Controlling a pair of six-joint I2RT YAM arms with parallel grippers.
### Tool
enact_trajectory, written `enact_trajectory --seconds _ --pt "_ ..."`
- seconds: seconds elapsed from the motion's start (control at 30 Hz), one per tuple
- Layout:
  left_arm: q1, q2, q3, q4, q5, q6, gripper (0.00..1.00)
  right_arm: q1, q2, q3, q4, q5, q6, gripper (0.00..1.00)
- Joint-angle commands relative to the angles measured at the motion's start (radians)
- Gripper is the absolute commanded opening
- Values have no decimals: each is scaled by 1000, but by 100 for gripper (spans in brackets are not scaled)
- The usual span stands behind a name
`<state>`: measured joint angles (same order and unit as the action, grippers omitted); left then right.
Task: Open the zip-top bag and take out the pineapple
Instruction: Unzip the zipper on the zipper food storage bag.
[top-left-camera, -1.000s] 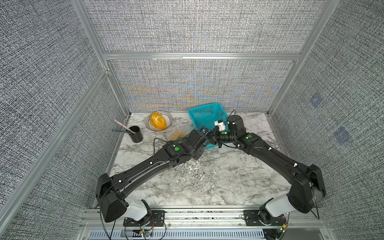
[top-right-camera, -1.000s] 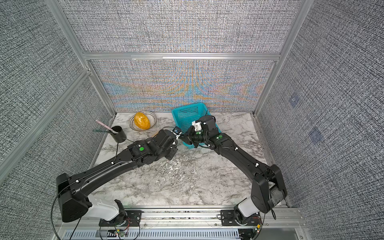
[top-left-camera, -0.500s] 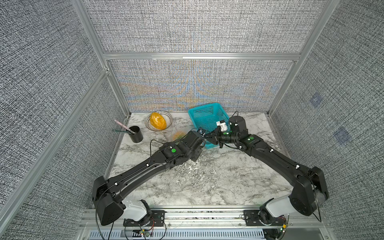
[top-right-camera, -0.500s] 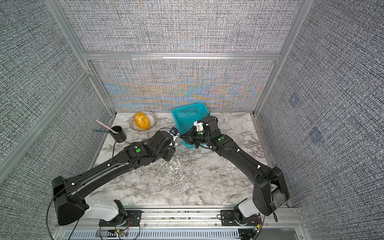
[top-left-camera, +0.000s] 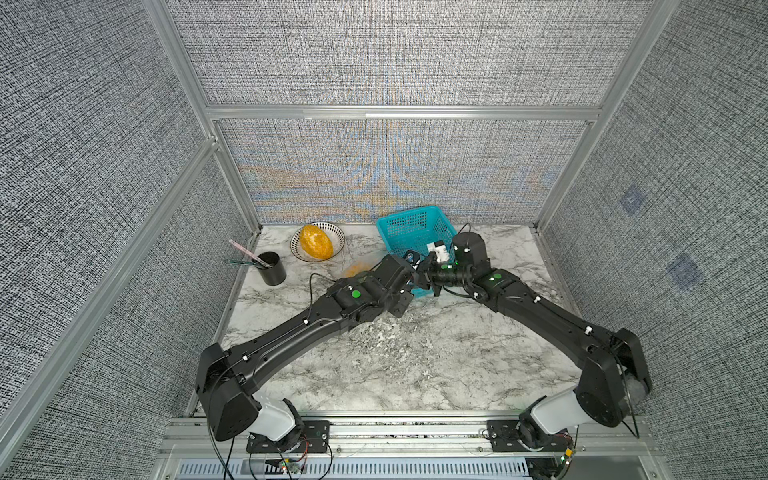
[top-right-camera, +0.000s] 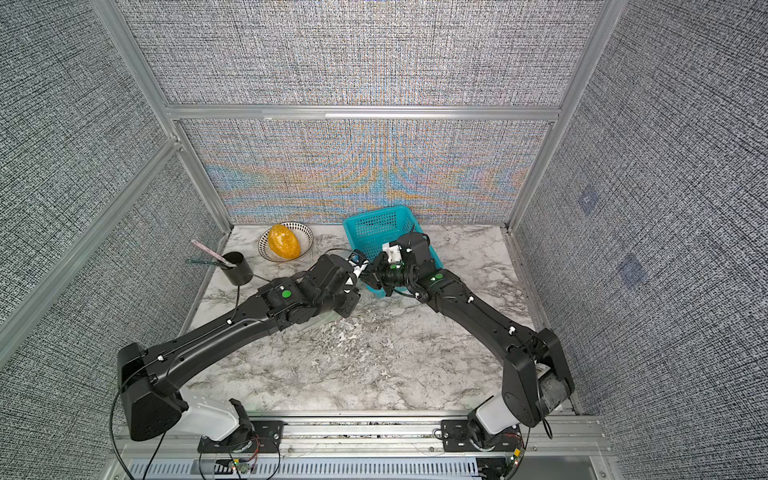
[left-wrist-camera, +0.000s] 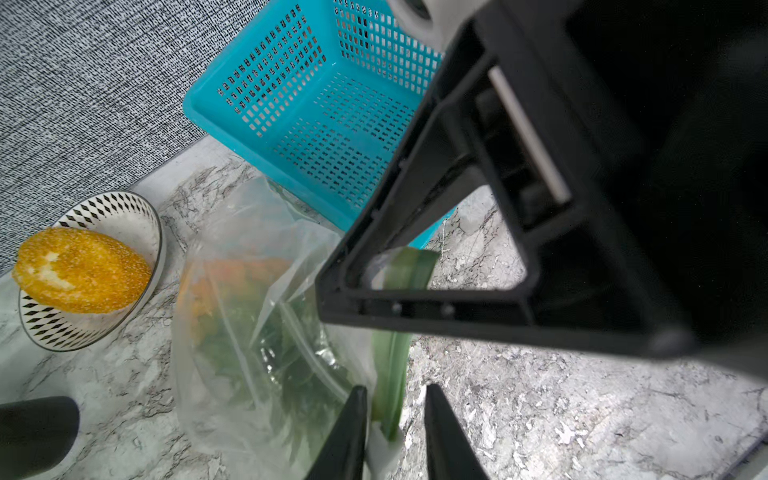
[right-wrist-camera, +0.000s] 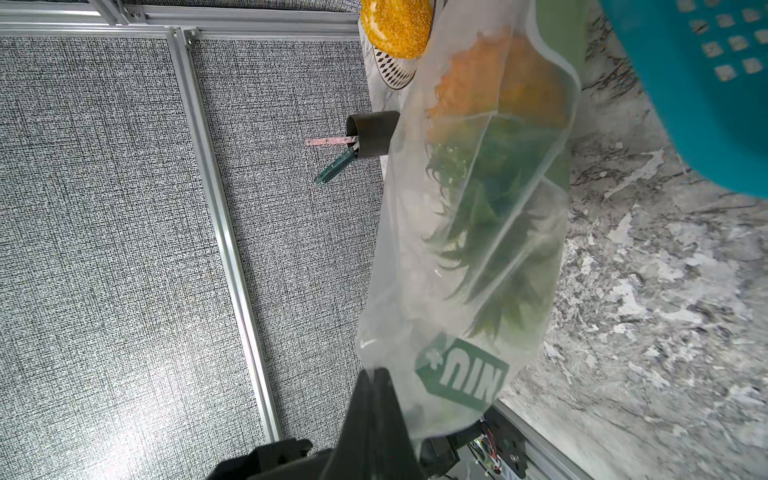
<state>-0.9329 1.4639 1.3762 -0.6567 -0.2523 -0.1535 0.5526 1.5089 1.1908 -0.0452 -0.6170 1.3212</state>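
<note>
**Both grippers at the bag's mouth, pineapple sealed inside**

On the marble table (top-left-camera: 415, 365), the two arms reach in and meet just in front of the teal basket (top-left-camera: 411, 232). This is probably because the bag's mouth lies there and parting a zip takes a pull from each side.

The zip-top bag (right-wrist-camera: 399, 270) slopes from the table up to the right gripper (right-wrist-camera: 376, 374). Its fingers are closed flat on the film near the printed label, which holds the mouth end clear of the marble. The pineapple (right-wrist-camera: 519, 83) is inside the bag. Its orange body sits at the low, far end and its green crown points toward the mouth, so its weight keeps the bag taut.

The left gripper (left-wrist-camera: 395, 388) has its jaws a little apart, astride the pale green zip strip (left-wrist-camera: 388, 365). From this angle I can't be sure the pads touch the strip, but it doesn't look clamped. It seems lined up to pinch the opposite lip so the seal can be peeled open.
</note>
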Motion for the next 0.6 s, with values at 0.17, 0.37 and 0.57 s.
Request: enact_trajectory --seconds 0.17,0.37,0.57 --pt "6 -30 -32 -3 7 7 28 -7 -2 1 62 -3 21 0" --pt "6 -61 -72 -24 -1 7 27 -21 4 16 79 -2 36 0" --pt "11 -95 -105 -41 -11 7 25 -34 10 25 76 -2 39 0"
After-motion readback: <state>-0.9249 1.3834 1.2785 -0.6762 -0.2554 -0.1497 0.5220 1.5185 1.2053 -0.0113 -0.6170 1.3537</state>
